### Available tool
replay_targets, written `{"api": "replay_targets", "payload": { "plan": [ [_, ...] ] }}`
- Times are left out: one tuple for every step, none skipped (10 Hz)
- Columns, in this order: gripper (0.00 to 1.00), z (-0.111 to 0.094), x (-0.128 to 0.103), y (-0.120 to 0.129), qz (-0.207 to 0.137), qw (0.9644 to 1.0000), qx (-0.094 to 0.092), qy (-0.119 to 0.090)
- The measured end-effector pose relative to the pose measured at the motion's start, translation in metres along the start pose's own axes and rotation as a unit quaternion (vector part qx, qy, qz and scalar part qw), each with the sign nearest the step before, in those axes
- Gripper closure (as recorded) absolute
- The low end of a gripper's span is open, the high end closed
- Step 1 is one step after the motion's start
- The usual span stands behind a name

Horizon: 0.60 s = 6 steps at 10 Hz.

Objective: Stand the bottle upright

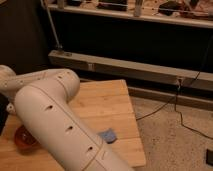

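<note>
My white arm (55, 125) fills the left of the camera view and reaches across the wooden table (107, 102) toward its left edge. The gripper is hidden behind the arm's forearm at the far left, so I do not see its fingers. A small pale sliver (8, 107) shows at the left edge just under the forearm; it may be part of the bottle, whose body is otherwise covered. The red bowl (22, 137) sits on the table below that spot, partly hidden by the arm.
A small blue object (107, 135) lies on the table near the front edge. A dark wall with a metal rail (125, 67) runs behind the table. To the right are speckled floor, a black cable (165, 102) and a dark object (209, 156).
</note>
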Motion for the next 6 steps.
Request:
{"api": "replay_targets", "payload": {
  "plan": [
    [0.2, 0.0, 0.0, 0.001, 0.002, 0.9999, 0.004, -0.015],
    [0.2, 0.0, 0.001, 0.001, 0.0, 0.9997, 0.007, -0.025],
    [0.2, 0.002, 0.002, 0.002, -0.005, 0.9994, 0.009, -0.032],
    [0.2, 0.004, 0.003, 0.003, -0.009, 0.9993, 0.009, -0.035],
    [0.2, 0.008, 0.002, 0.004, -0.02, 0.9989, 0.012, -0.041],
    [0.2, 0.012, 0.002, 0.005, -0.027, 0.9987, 0.013, -0.042]
  ]
}}
